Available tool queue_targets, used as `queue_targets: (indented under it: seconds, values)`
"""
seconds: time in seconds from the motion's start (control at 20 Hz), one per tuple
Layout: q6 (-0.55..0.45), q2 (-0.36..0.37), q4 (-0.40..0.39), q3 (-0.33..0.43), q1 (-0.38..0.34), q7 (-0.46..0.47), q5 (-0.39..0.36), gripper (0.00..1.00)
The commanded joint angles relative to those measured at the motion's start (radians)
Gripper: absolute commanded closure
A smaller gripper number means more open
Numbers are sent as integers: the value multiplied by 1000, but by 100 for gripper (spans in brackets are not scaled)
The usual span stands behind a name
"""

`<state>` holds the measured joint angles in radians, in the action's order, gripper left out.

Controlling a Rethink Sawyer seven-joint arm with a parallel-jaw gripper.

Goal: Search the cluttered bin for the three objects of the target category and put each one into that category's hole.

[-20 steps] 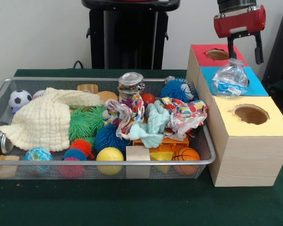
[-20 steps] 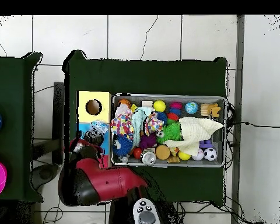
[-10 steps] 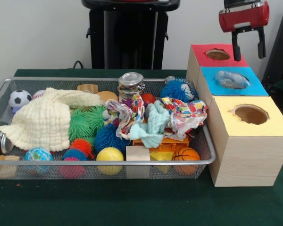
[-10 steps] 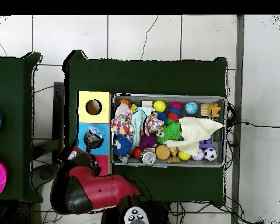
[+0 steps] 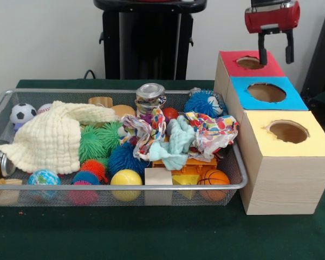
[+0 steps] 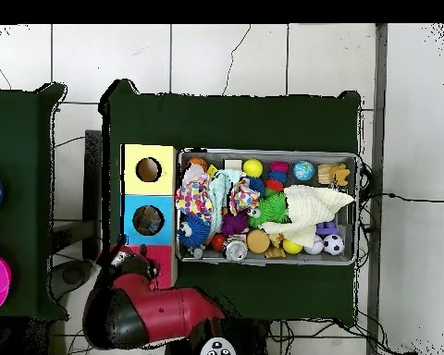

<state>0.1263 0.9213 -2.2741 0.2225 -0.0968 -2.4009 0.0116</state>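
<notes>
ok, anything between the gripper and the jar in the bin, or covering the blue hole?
Nothing visible. The jar stands upright with its lid bare; the patterned cloth lies in front, lower down. The blue box's hole is clear. The gripper hangs open and empty above the red box.

Front view: bin [image 5: 5, 103] left, three boxes [image 5: 284, 157] in a row just right, claw [image 5: 274, 53] above rearmost.

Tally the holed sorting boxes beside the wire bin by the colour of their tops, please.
Red-topped box: 1
Blue-topped box: 1
Yellow-topped box: 1
Total: 3
</notes>
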Motion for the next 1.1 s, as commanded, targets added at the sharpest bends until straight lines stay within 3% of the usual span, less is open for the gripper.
queue_targets:
  seconds: [0.05, 0.4, 1.1]
  values:
    - [-142, 12, 4, 28, -73, -104, 33, 0]
    - [-212, 17, 32, 79, -172, -46, 3, 0]
    - [-240, 44, -7, 136, -380, 42, -114, 0]
